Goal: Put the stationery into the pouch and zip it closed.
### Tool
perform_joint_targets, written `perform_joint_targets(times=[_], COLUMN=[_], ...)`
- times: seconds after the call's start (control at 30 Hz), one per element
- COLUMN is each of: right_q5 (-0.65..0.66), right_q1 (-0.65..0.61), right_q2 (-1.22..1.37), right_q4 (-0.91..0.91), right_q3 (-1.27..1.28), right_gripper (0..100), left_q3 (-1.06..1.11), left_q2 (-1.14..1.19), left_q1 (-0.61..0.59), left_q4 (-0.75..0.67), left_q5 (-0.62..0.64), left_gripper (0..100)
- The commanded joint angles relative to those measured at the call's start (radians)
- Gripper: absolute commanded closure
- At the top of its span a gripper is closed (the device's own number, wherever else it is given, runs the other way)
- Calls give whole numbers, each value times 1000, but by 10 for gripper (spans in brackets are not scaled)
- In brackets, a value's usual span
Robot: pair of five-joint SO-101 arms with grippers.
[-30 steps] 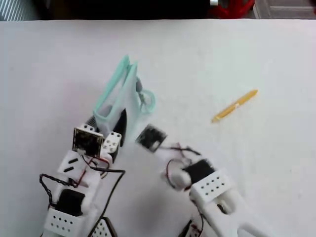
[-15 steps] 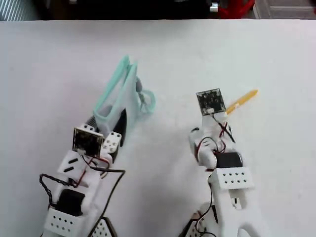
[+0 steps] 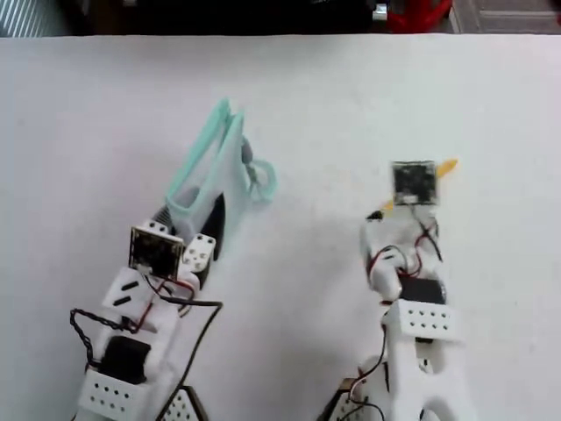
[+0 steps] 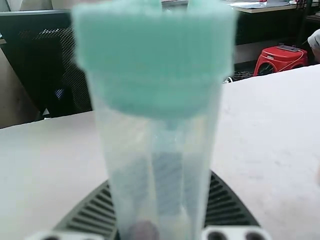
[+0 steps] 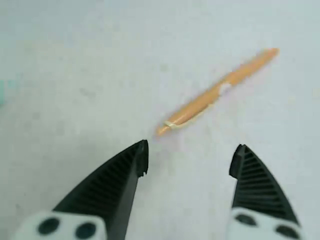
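Now at pick-up step, stationery not yet grasped. Translucent pouch w/ mint-green zip edge (image 3: 215, 167) pinched at near end by L gripper (image 3: 209, 226), mouth seemingly open. Well apart on white table (image 3: 333, 96), slim orange-yellow pen (image 5: 217, 92) is lying flat. R gripper (image 5: 192, 152) spread wide, poised just short of pen's near tip. Next: jaws to be advanced, lowered astride barrel and closed. Wrist turn probably needed, as pen lies diagonal.

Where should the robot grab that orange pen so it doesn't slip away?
Around the middle of the pen, coming straight down from above. It lies flat on the table, long and thin, so the open right gripper should probably put one finger on each long side, not on the pointy ends. The left gripper is holding the pouch.
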Motion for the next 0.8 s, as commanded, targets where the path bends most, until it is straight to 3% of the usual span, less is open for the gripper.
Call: perform_joint_targets(times=[0.0,0.1,0.2,0.5,0.6,0.67,0.77], right_q5=[-209,-264,-216,232,373,305,94], right_q1=[116,142,88,-291,-302,-225,-122], right_q2=[-13,-13,-13,-12,-13,-13,-4], right_q4=[-16,-18,-13,-10,-18,-19,-12], right_q3=[-21,-23,-20,40,40,3,-63], right_gripper=[737,737,737,737,737,737,738], left_q3=[-15,-15,-15,-14,6,18,17], left_q2=[-15,-15,-15,-15,-15,-15,-15], left_q1=[-4,-4,-4,-4,7,19,12], left_q4=[-40,-40,-40,-40,-61,-86,-87], left_q5=[-8,-8,-8,-8,-9,-9,-9], left_gripper=[867,867,867,867,868,873,872])
